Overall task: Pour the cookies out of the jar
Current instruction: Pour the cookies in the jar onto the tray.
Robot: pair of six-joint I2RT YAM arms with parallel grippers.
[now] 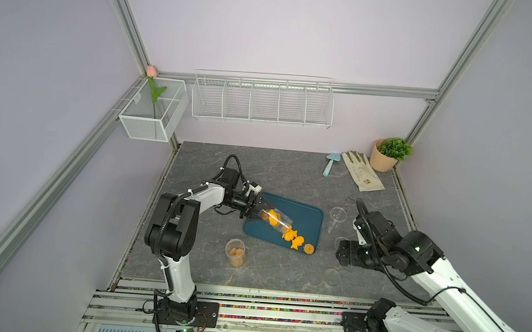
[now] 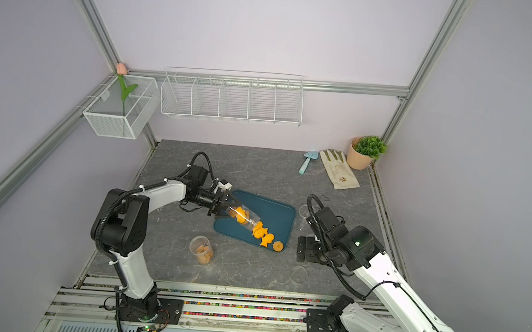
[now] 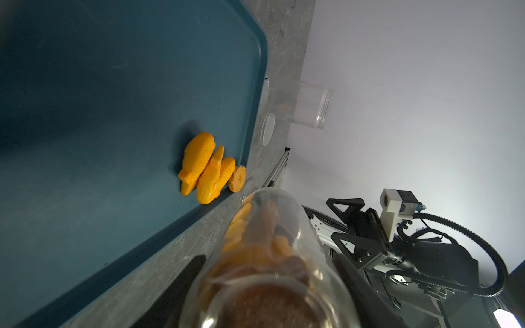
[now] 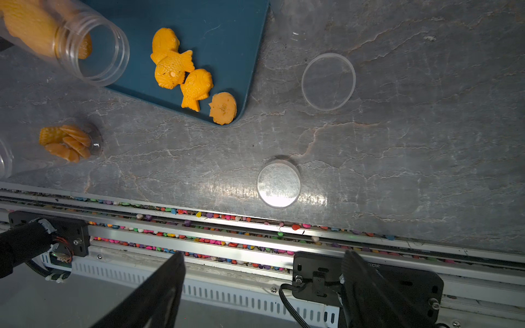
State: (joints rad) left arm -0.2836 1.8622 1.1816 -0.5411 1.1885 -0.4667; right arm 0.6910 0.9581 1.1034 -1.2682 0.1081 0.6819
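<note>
My left gripper (image 1: 256,210) (image 2: 223,207) (image 3: 268,264) is shut on the base of a clear jar (image 1: 274,220) (image 2: 243,216) (image 3: 264,227) (image 4: 71,42). The jar is tilted with its open mouth low over the blue tray (image 1: 306,216) (image 2: 281,214) (image 3: 85,113) (image 4: 221,28). Orange and brown cookies are still inside it. Several orange cookies (image 1: 296,240) (image 2: 266,237) (image 3: 204,167) (image 4: 184,76), fish shapes and a round, lie on the tray near its front corner. My right gripper (image 1: 342,252) (image 2: 303,249) (image 4: 263,255) hangs open and empty to the right of the tray.
A second clear jar of cookies (image 1: 235,252) (image 4: 68,143) stands in front of the tray. An empty clear jar (image 1: 337,217) and two clear lids (image 4: 279,184) (image 4: 328,81) sit right of the tray. Trowel (image 1: 330,164), glove (image 1: 361,173) and potted plant (image 1: 389,154) are at the back right.
</note>
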